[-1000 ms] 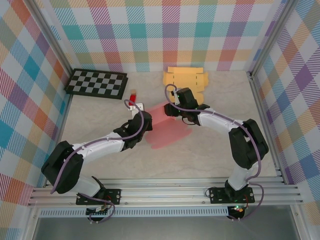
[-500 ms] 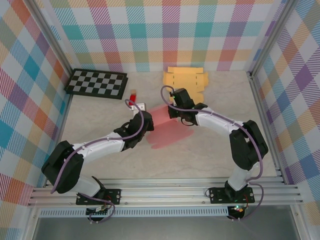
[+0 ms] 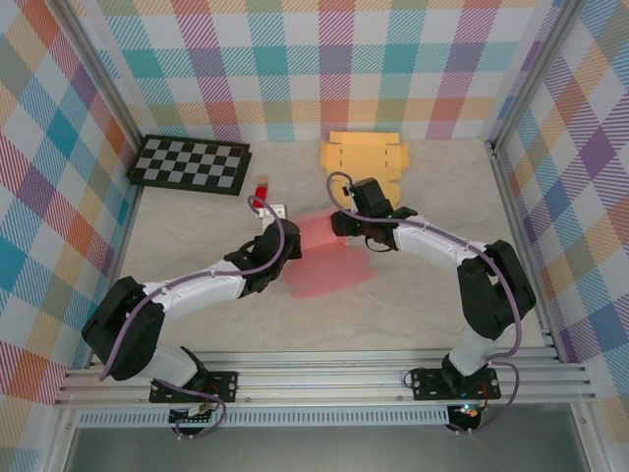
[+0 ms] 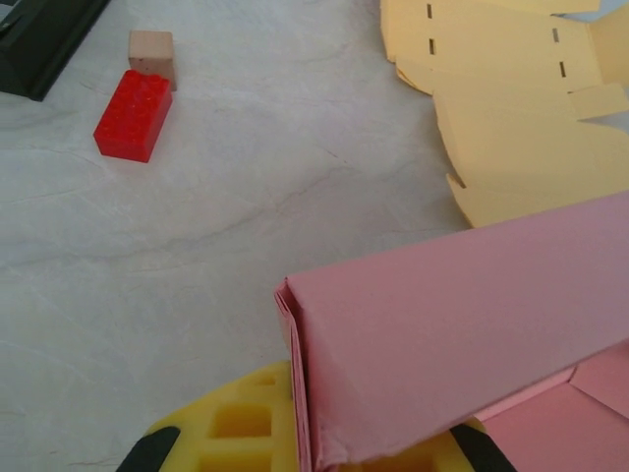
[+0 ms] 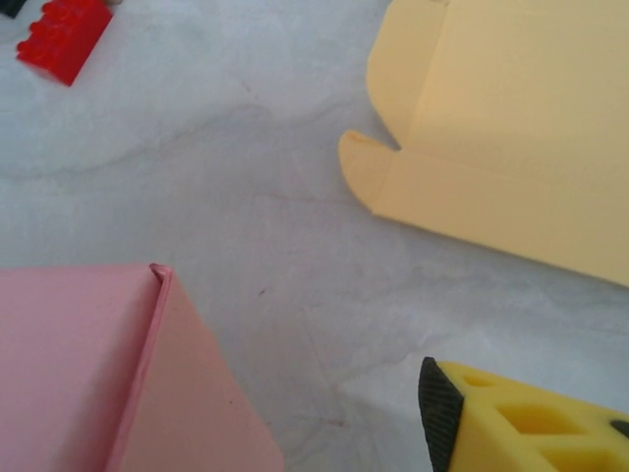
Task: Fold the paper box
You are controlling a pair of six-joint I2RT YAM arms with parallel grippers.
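The pink paper box (image 3: 329, 258) lies half folded mid-table, one wall raised. My left gripper (image 3: 284, 260) is at its left end, shut on that wall. In the left wrist view the pink paper box's wall (image 4: 462, 315) rises between the yellow fingers (image 4: 241, 423). My right gripper (image 3: 341, 224) hovers at the box's far edge, open. In the right wrist view one yellow finger (image 5: 521, 423) shows at lower right. Bare table separates it from the pink paper box's corner (image 5: 108, 374) at lower left, and the other finger is hidden.
A flat yellow box blank (image 3: 364, 157) lies at the back, just beyond the right gripper. A checkerboard (image 3: 192, 162) sits at back left. A red brick (image 3: 261, 189) and a small pale block (image 3: 277, 209) lie between it and the pink box.
My right gripper has shifted slightly right and nearer along the pink box's far edge, and the pink box has settled a little lower and leftward. The left arm has stayed put.
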